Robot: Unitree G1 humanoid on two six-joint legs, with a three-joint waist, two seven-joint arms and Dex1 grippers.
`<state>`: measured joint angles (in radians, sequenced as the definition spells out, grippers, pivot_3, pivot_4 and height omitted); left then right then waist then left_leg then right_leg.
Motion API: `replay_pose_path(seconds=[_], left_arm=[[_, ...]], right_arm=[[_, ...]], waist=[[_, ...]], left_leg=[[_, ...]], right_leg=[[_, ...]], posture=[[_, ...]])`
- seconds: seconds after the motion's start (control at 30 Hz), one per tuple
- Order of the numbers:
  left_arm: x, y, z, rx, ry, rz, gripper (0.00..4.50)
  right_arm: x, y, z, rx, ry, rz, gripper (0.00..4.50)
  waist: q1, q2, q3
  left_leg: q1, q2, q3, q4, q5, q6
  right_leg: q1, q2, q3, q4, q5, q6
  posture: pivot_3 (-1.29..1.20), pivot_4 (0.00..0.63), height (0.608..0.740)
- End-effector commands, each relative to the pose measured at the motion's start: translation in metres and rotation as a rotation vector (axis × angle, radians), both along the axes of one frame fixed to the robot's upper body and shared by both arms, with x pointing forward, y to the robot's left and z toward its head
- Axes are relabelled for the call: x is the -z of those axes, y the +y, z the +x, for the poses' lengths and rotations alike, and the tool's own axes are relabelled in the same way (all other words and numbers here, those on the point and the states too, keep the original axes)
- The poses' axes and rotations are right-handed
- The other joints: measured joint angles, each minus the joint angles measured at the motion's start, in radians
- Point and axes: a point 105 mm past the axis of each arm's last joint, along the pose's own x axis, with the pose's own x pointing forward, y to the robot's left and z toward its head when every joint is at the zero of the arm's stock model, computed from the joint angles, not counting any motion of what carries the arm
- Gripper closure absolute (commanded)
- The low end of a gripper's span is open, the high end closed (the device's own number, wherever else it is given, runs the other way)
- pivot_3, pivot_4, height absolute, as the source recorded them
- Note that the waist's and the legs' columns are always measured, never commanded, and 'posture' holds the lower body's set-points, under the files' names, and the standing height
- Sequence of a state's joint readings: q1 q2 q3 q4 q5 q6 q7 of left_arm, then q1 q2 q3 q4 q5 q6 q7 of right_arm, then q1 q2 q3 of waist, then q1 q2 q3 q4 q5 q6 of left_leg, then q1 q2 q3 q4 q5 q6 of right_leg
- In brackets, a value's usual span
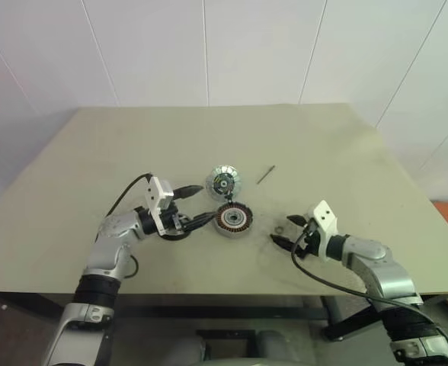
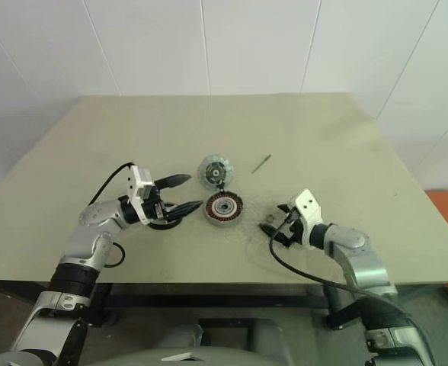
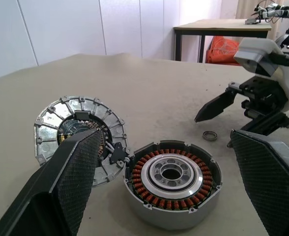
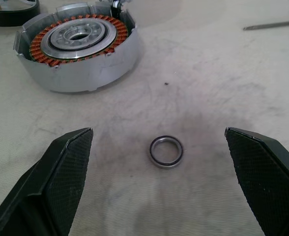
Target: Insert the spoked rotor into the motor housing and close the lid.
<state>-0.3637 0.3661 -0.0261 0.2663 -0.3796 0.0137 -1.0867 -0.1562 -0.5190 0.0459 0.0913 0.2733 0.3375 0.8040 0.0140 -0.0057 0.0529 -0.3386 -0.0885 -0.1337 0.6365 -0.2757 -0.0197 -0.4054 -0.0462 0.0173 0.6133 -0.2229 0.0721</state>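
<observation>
Clearly both claws stand wide open and empty: the left gripper [image 1: 197,205] points at the motor housing [image 1: 233,219], which sits on the table [image 1: 94,152] just beside the lid [image 1: 223,182], while the right gripper [image 4: 159,172] brackets a small washer ring [image 4: 166,151]. The risk, as I judge it, is that the right claw closes on that ring instead of the spoked rotor, which I cannot pick out for certain. Equally, the left fingers [image 3: 75,162] are so near the lid and housing that a careless closing could knock them apart.

On the surface [image 1: 94,145], the lid [image 1: 223,182] lies just behind the motor housing [image 1: 233,219]; a washer ring [image 4: 166,151] lies to the housing's right.
</observation>
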Motion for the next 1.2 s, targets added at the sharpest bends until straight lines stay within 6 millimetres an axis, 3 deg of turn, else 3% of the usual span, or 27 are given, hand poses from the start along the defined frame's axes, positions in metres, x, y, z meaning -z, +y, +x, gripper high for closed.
replay_pose_path(seconds=[0.03,0.17,0.27,0.6,0.8,0.87,1.0,1.07,1.2], left_arm=[[-0.015,-0.005,0.000,0.023,-0.061,-0.001,0.02],[-0.015,-0.005,0.000,0.023,-0.061,-0.003,0.02],[-0.015,-0.005,0.000,0.019,-0.061,-0.004,0.00],[-0.017,-0.002,0.003,0.004,-0.067,-0.006,0.00],[-0.017,-0.003,0.001,0.021,-0.031,-0.030,0.00],[-0.016,0.001,-0.003,0.033,-0.018,-0.019,0.00],[-0.009,0.006,-0.012,0.062,0.005,0.011,0.00],[-0.007,0.007,-0.016,0.068,0.022,0.012,0.00],[-0.006,0.009,-0.019,0.071,0.037,0.017,0.00]], right_arm=[[-0.003,0.005,0.004,-0.004,-0.040,0.000,0.00],[0.003,0.001,0.006,0.013,-0.035,-0.014,0.00],[0.006,0.000,0.006,0.011,-0.035,-0.031,0.54],[0.002,-0.001,0.007,-0.031,-0.048,-0.076,3.83],[-0.045,0.020,0.024,0.022,-0.112,0.130,3.84],[-0.069,0.038,0.028,-0.029,-0.155,0.183,3.84],[-0.098,0.069,0.029,-0.141,-0.171,0.231,3.84],[-0.101,0.084,0.027,-0.192,-0.145,0.234,3.84],[-0.079,0.105,0.026,-0.228,-0.027,0.131,3.84]], waist=[[0.000,0.000,0.000],[0.000,0.000,0.000],[0.000,0.000,0.000],[0.000,0.000,0.000],[-0.003,0.000,0.000],[-0.003,0.001,0.000],[-0.001,0.001,0.000],[0.000,0.001,0.000],[0.000,0.000,0.000]], left_leg=[[0.000,0.000,0.000,0.000,0.000,0.000],[0.000,0.000,0.000,0.001,0.000,0.000],[0.000,0.000,0.000,0.003,0.000,0.000],[0.000,0.000,0.000,0.004,0.000,0.000],[0.000,0.000,0.000,0.004,0.000,0.000],[0.000,0.000,0.000,0.004,0.000,0.000],[-0.001,0.000,0.000,0.004,0.000,0.000],[-0.001,0.000,0.000,0.004,0.000,0.000],[-0.002,0.000,0.000,0.004,0.000,0.000]], right_leg=[[0.000,0.000,0.000,0.000,0.000,0.000],[0.001,0.000,0.000,0.000,0.000,0.000],[0.001,0.000,0.000,0.001,0.000,0.000],[0.002,0.000,0.000,0.001,0.001,0.001],[0.001,0.000,0.001,0.002,0.001,0.001],[0.001,0.000,0.001,0.002,0.001,0.000],[0.000,0.001,0.001,0.002,0.001,0.001],[0.000,0.001,0.001,0.002,0.001,0.000],[0.000,0.000,0.001,0.001,0.001,0.000]], posture=[[0.00,0.000,0.740],[0.00,0.000,0.740],[0.00,0.000,0.740],[0.00,0.000,0.740],[0.00,0.000,0.740],[0.00,0.000,0.740],[0.00,0.000,0.740],[0.00,0.000,0.740],[0.00,0.000,0.740]])
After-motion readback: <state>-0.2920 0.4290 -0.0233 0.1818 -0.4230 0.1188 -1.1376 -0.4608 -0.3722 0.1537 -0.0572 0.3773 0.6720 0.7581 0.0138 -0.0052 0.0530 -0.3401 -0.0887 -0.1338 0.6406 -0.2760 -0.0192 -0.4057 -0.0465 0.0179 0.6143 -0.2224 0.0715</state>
